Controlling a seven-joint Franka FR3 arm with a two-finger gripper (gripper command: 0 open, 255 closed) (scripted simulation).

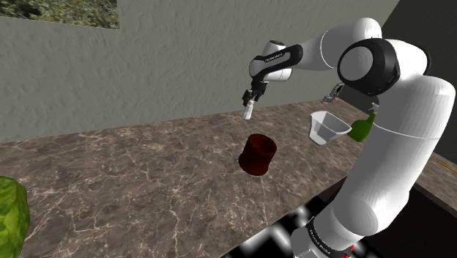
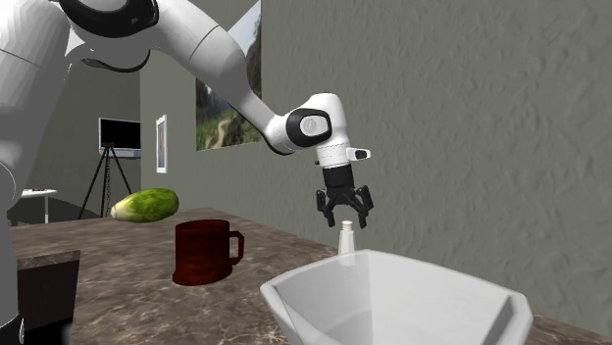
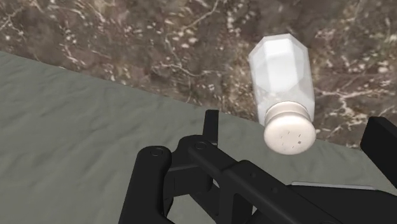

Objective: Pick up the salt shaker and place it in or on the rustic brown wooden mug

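Gripper wide, I hover over the shaker: reaching step. Next: drop, close below its cap. Mug sits at its six o'clock, shoulder view.

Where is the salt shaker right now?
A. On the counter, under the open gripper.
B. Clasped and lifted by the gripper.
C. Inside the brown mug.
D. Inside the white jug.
A: the salt shaker stands on the counter by the wall, just below the gripper, whose fingers stand apart and do not touch it.
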